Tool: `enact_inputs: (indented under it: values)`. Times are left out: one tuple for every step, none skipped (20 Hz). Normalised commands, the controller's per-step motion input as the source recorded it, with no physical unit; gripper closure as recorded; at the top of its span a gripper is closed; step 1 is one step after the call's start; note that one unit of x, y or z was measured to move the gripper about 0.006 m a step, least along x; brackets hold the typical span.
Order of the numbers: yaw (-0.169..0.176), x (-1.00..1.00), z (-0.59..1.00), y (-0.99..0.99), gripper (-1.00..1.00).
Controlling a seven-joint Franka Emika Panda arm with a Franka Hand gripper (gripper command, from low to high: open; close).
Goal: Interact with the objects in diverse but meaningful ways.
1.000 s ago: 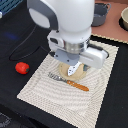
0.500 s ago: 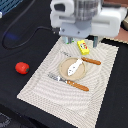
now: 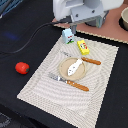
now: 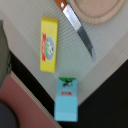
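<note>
A red tomato lies on the black surface off the exterior view's left edge of the striped placemat. On the mat's far end stand a light blue carton with green-blue print and a yellow packet. A white tube rests on the round tan plate. My gripper hangs high above the carton, holding nothing that I can see. Its fingers are too blurred to read and one shows at the wrist view's left edge.
A wooden-handled knife lies beyond the plate and a fork in front of it. A black cable runs across the dark surface. A pinkish table edge with a light beige bowl sits at the far right.
The arm has lifted off the plate and pulled back toward the far end of the mat. The carton and packet are now uncovered, and the tube stays on the plate.
</note>
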Motion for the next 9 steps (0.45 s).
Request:
enact_inputs:
  values:
    - [0.0,-0.99,-0.22,0.31,-1.0]
    - [0.0,-0.98,-0.21,0.32,-1.0]
    - [0.0,-0.91,-0.23,0.35,-1.0]
    - [0.009,-0.72,-0.21,0.29,-1.0]
    - [0.014,-0.62,-0.24,0.26,-1.0]
    - [0.007,-0.52,-0.28,0.27,-1.0]
    - [0.0,-0.45,-0.26,0.18,-1.0]
    - [0.0,-0.39,-0.27,0.17,-1.0]
    - [0.012,-0.37,-0.27,0.41,-1.0]
